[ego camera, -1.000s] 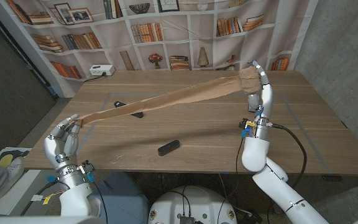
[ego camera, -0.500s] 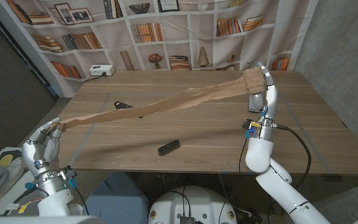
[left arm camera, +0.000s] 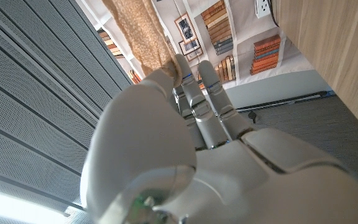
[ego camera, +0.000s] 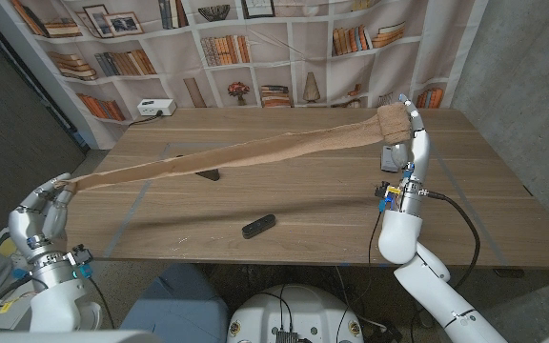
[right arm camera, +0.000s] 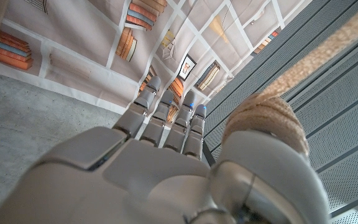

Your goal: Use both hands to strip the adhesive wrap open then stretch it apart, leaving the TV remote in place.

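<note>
The wrap is hanging in the air as 1 long tan band above the counter, running from the left hand off the counter's near-left corner up to the right hand raised over its far-right part. The left hand's fingers are closing on the thin end of the band; the right hand is gripping the bunched roll end, with the wrap lying across its thumb in the right wrist view.

The remote is lying on the counter under the band, toward the near edge, touching neither hand nor wrap.

The likely trouble, as I judge it: the left hand is pinching only a narrow tip, so more pull could be slipping that end free and letting the band snap back and drop across the remote, nudging it. Overstretching could also be tearing the thinned middle.

A small dark object is lying near the counter's far-left part; what it is I cannot tell. No containers are sitting on the counter.
</note>
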`<state>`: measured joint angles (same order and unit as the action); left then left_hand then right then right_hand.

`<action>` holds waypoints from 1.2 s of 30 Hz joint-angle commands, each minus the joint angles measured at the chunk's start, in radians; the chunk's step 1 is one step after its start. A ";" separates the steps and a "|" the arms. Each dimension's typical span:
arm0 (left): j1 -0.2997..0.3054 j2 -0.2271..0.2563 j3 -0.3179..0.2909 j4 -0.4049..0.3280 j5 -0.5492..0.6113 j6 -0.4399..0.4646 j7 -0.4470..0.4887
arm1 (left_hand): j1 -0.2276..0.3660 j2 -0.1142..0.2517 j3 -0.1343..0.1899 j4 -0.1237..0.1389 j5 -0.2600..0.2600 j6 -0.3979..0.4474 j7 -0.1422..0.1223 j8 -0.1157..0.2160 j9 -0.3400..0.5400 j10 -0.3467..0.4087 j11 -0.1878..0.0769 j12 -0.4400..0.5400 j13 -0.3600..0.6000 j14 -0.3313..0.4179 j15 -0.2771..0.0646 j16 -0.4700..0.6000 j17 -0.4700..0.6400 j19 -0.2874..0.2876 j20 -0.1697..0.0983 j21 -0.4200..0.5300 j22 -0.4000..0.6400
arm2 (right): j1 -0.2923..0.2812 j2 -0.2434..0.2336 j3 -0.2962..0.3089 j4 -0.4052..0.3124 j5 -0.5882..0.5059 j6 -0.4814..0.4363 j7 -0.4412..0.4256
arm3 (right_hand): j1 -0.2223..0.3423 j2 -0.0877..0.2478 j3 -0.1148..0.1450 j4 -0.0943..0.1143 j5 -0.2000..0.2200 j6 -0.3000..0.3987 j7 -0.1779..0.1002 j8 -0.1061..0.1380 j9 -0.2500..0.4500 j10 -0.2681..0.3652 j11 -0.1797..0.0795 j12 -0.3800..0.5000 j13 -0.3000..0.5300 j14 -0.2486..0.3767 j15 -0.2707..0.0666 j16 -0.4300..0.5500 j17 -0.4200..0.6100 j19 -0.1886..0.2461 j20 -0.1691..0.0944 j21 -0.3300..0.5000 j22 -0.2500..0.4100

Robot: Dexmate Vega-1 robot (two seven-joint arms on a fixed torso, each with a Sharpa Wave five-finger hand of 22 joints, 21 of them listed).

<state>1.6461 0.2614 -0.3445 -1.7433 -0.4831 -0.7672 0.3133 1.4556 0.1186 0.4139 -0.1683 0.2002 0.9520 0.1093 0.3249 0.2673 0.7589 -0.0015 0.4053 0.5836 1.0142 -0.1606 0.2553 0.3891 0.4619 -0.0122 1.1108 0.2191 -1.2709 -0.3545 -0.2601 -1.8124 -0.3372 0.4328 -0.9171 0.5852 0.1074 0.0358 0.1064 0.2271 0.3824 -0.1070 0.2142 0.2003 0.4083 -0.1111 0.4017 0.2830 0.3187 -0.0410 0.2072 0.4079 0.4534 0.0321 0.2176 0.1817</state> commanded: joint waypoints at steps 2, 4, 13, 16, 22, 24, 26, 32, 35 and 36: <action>-0.029 0.083 -0.086 0.103 -0.168 -0.005 -0.125 | 0.003 0.010 0.009 0.000 0.006 0.001 0.005 -0.007 0.006 -0.005 0.000 -0.001 0.001 -0.006 -0.004 -0.002 0.003 -0.006 0.001 0.007 -0.002 | -0.002 0.005 -0.001 -0.007 -0.009 -0.017 -0.003 | -0.004 -0.001 -0.005 0.002 0.007 0.007 0.003 0.000 -0.001 0.007 0.002 -0.003 0.003 0.008 -0.146 0.000 -0.002 0.006 0.000 0.001 0.002; -0.025 0.092 -0.099 0.117 -0.196 -0.015 -0.153 | 0.003 0.010 0.009 0.000 0.006 0.004 0.004 -0.006 0.007 -0.004 0.000 0.000 0.000 -0.005 -0.004 -0.002 0.003 -0.006 0.000 0.008 -0.004 | -0.003 0.002 -0.003 -0.009 -0.011 -0.017 -0.002 | -0.004 -0.001 -0.005 0.002 0.007 0.008 0.004 0.000 -0.001 0.007 0.003 -0.004 0.003 0.008 -0.147 0.000 -0.003 0.006 0.000 0.001 0.002; -0.062 0.144 -0.149 0.240 -0.317 -0.034 -0.291 | 0.002 0.008 0.006 0.000 0.004 0.021 -0.010 -0.003 0.010 0.007 -0.008 0.010 0.004 0.008 -0.009 0.004 0.010 0.005 -0.012 0.025 -0.010 | -0.008 0.000 -0.005 -0.013 -0.008 -0.016 0.001 | -0.005 0.000 -0.006 0.002 0.009 0.007 0.004 -0.001 -0.001 0.008 0.002 -0.006 0.002 0.008 -0.145 0.000 -0.006 0.006 -0.001 0.000 0.002; -0.090 0.161 -0.154 0.291 -0.336 -0.044 -0.329 | 0.002 0.005 0.003 0.000 0.003 0.025 -0.011 -0.001 0.013 0.011 -0.011 0.014 0.006 0.013 -0.012 0.006 0.012 0.010 -0.015 0.031 -0.012 | -0.008 -0.001 -0.008 -0.011 -0.005 -0.015 0.006 | -0.006 0.000 -0.006 0.002 0.009 0.008 0.004 -0.001 -0.002 0.008 0.002 -0.006 0.001 0.008 -0.144 0.000 -0.007 0.007 -0.001 0.000 0.002; -0.139 0.196 -0.165 0.380 -0.393 -0.055 -0.411 | 0.002 0.002 -0.001 -0.001 0.002 0.034 -0.024 0.001 0.014 0.024 -0.022 0.024 0.012 0.025 -0.018 0.013 0.018 0.019 -0.022 0.044 -0.015 | -0.001 0.000 -0.015 -0.001 -0.003 -0.010 0.010 | -0.006 0.001 -0.006 0.001 0.010 0.007 0.003 -0.001 -0.002 0.009 0.002 -0.008 0.001 0.008 -0.145 0.000 -0.008 0.007 -0.001 0.000 0.002; -0.150 0.211 -0.173 0.403 -0.419 -0.052 -0.443 | 0.002 0.001 -0.003 -0.001 0.002 0.038 -0.030 0.003 0.016 0.029 -0.031 0.027 0.014 0.030 -0.020 0.015 0.020 0.023 -0.026 0.051 -0.017 | 0.002 0.004 -0.017 0.002 0.001 -0.011 0.009 | -0.006 0.001 -0.006 0.001 0.010 0.007 0.003 -0.002 -0.002 0.009 0.003 -0.008 0.000 0.008 -0.146 0.000 -0.009 0.007 0.000 0.000 0.002; -0.152 0.226 -0.186 0.418 -0.431 -0.051 -0.460 | 0.002 0.000 -0.005 0.000 0.002 0.038 -0.031 0.003 0.016 0.032 -0.032 0.029 0.016 0.033 -0.022 0.017 0.022 0.025 -0.029 0.054 -0.017 | 0.005 0.004 -0.019 0.006 0.001 -0.010 0.010 | -0.006 0.001 -0.006 0.001 0.010 0.007 0.003 -0.002 -0.002 0.008 0.002 -0.009 0.000 0.008 -0.146 0.000 -0.009 0.007 0.000 0.000 0.002; -0.163 0.272 -0.233 0.467 -0.508 -0.013 -0.547 | 0.001 -0.003 -0.009 -0.001 0.002 0.046 -0.039 0.005 0.018 0.044 -0.038 0.037 0.021 0.040 -0.026 0.021 0.027 0.032 -0.035 0.065 -0.019 | 0.009 0.004 -0.021 0.015 0.004 -0.009 0.010 | -0.006 0.001 -0.007 0.001 0.011 0.008 0.004 -0.002 -0.002 0.009 0.003 -0.010 0.000 0.008 -0.146 -0.001 -0.011 0.006 0.000 -0.001 0.002; -0.185 0.298 -0.256 0.517 -0.549 0.016 -0.606 | 0.001 -0.004 -0.011 0.000 0.001 0.046 -0.040 0.005 0.018 0.045 -0.038 0.038 0.024 0.042 -0.031 0.022 0.029 0.035 -0.039 0.070 -0.019 | 0.011 0.005 -0.022 0.018 0.005 -0.010 0.008 | -0.007 0.001 -0.007 0.001 0.011 0.008 0.003 -0.002 -0.002 0.010 0.003 -0.010 0.000 0.007 -0.146 -0.001 -0.012 0.006 0.001 -0.001 0.002; -0.197 0.308 -0.263 0.540 -0.558 0.023 -0.625 | 0.000 -0.004 -0.011 0.001 0.001 0.045 -0.041 0.005 0.018 0.045 -0.038 0.038 0.025 0.042 -0.033 0.023 0.029 0.036 -0.041 0.071 -0.019 | 0.013 0.003 -0.022 0.020 0.004 -0.008 0.008 | -0.007 0.001 -0.007 0.000 0.011 0.008 0.003 -0.002 -0.002 0.010 0.003 -0.010 0.000 0.007 -0.147 -0.001 -0.013 0.006 0.001 -0.001 0.002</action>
<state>1.5070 0.4889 -0.5415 -1.3427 -0.9192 -0.8016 -0.1467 1.4551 0.1178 0.4062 -0.1694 0.1992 0.9950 0.0767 0.3249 0.2813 0.7935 -0.0360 0.4366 0.6049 1.0456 -0.1842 0.2711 0.4121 0.4949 -0.0449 1.1735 0.1997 -1.2670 -0.3515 -0.2771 -1.8070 -0.3363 0.4205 -0.9094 0.5857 0.1069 0.0359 0.1063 0.2332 0.3860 -0.1036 0.2147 0.1953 0.4084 -0.1112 0.3939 0.2832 0.3187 -0.0410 0.2073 0.3940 0.4550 0.0337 0.2176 0.1818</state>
